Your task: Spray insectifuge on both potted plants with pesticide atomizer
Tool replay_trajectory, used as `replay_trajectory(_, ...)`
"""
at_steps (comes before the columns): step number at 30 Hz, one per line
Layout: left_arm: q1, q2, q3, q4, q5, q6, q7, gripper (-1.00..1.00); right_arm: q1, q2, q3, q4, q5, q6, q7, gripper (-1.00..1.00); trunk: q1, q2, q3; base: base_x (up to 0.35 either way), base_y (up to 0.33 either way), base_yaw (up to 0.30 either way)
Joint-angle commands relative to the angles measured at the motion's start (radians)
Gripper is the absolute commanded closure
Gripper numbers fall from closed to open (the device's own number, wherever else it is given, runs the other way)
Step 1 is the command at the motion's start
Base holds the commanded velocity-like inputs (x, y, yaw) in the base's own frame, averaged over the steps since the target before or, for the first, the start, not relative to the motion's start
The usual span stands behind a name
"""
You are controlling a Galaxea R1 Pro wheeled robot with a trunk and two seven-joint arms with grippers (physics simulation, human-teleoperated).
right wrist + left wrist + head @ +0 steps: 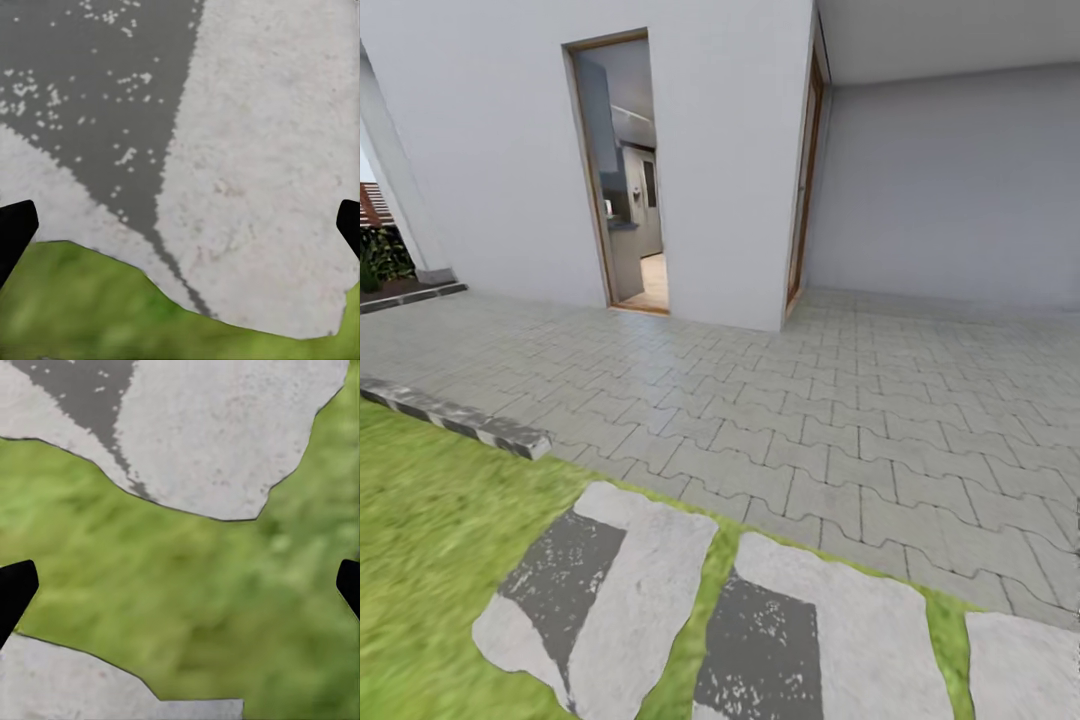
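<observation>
Grey paving (840, 420) meets lawn (430, 520) and stepping stones (600, 600).

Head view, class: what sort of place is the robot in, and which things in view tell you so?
Most likely a yard beside a house: a grey paved patio runs up to a white wall with an open doorway, and a lawn with stepping stones lies in front.

bright even daylight, soft blur, grass (430, 520) smeared
</observation>
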Motion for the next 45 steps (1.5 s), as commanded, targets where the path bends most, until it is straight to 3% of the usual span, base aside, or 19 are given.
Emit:
replay_trajectory(1,0.000,0.000,-0.001,0.001,0.006,-0.003,-0.001,-1.00,-0.001,0.000,0.000,0.001,0.001,-0.003,0.001,-1.00,0.000,0.000,-0.001,0.289,0.198,-0.263)
replay_trajectory(45,0.001,0.000,-0.001,0.001,0.006,-0.004,-0.001,-1.00,-0.001,0.000,-0.001,0.001,0.000,-0.003,0.001,-1.00,0.000,0.000,-0.001,0.323,0.123,-0.264)
